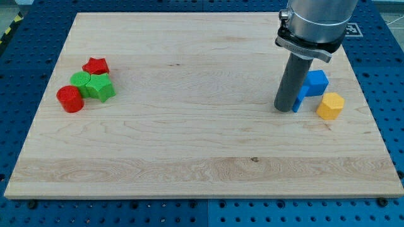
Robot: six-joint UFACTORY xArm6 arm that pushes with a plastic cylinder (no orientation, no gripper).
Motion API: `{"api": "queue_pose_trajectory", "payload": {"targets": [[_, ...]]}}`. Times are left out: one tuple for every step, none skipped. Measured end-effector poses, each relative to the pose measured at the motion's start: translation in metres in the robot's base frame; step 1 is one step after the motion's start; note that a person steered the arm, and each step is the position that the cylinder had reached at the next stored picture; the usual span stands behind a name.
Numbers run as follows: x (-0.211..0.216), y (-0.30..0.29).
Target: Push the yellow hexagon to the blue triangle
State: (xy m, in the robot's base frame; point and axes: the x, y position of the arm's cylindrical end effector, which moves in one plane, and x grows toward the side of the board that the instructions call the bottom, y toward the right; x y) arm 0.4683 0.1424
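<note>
A robotics lab: wooden board (189,126) on a blue perforated mounting table (25,69).

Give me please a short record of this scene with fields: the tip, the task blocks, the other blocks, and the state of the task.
tip: my tip rests on the wooden board, at the view's right
yellow hexagon: right of my tip, apart from it
blue triangle: partly hidden behind the rod, just above-left of the hexagon
gap: hexagon and triangle close together; touching cannot be told
other blocks: red star, green cylinder, green star, red cylinder, clustered at the view's left
</note>
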Motion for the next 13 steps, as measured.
{"api": "queue_pose_trajectory", "payload": {"targets": [[-0.001,0.01],[0.0,0.009],[0.039,0.001],[0.091,0.009],[0.1,0.048],[0.071,0.062],[0.059,0.061],[0.059,0.058],[0.061,0.087],[0.061,0.102],[0.056,0.108],[0.029,0.108],[0.017,0.105]]}}
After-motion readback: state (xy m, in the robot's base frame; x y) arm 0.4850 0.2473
